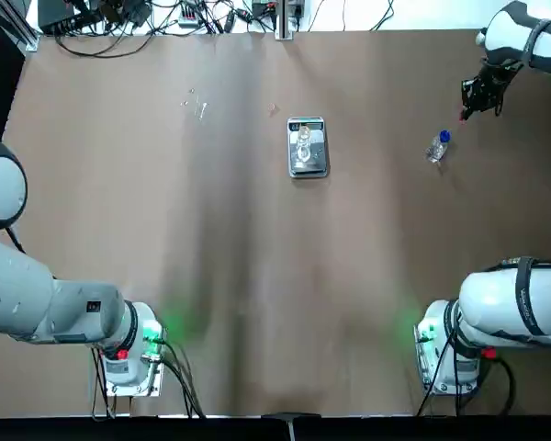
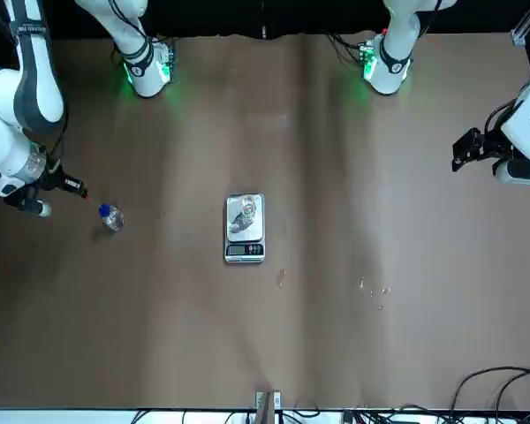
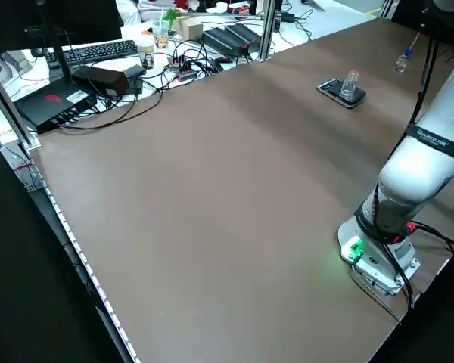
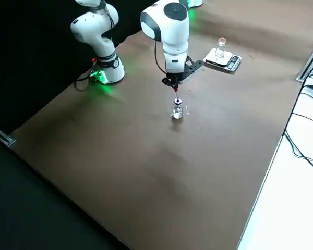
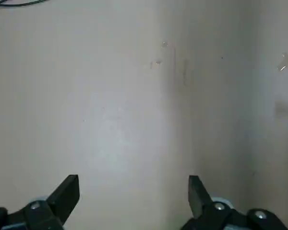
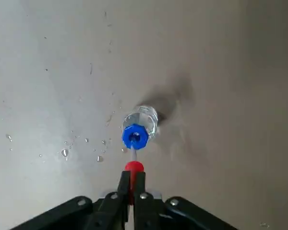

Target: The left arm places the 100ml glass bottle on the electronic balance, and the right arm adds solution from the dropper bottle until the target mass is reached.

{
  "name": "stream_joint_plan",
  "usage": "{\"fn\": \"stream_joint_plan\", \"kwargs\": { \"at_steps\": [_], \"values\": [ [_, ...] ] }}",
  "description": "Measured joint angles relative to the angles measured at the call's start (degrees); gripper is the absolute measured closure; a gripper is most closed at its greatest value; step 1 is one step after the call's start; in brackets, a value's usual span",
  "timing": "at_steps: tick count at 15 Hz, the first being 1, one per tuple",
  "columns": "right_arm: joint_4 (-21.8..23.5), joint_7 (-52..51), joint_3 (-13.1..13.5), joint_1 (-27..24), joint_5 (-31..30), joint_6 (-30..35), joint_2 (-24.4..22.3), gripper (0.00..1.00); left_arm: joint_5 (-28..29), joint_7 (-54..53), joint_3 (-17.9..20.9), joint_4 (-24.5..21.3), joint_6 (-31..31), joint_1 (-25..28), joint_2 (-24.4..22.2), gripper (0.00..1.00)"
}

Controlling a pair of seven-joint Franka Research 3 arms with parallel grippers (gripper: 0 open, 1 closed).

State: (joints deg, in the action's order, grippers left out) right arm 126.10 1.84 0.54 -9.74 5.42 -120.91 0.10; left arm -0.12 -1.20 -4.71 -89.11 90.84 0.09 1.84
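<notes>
One dropper bottle [image 6: 139, 125] stands under right gripper [image 6: 132, 183].

Overhead and front views face oppositely, side views look diagonally, all sharing the electronic balance [image 1: 308, 147]; wrists close.

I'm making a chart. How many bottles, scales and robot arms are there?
Bottles: 2, the glass bottle and the dropper bottle
Scales: 1, the balance
Robot arms: 2, the left arm and the right arm
Total: 5
</notes>
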Motion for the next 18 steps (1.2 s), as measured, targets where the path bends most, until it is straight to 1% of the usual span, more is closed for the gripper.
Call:
{"fn": "stream_joint_plan", "kwargs": {
  "at_steps": [8, 18],
  "values": [
    [0.59, -0.10, -0.13, 0.00, -1.20, -0.36, 0.00, 0.94, 0.00, 0.00, 0.00, 0.00, 0.00, 0.00, 0.00, 0.00],
    [0.88, -0.16, -0.53, 0.22, -1.30, -2.36, 0.51, 0.94, 0.00, 0.00, 0.01, 0.00, 0.00, 0.00, 0.00, 0.00]
  ]
}}
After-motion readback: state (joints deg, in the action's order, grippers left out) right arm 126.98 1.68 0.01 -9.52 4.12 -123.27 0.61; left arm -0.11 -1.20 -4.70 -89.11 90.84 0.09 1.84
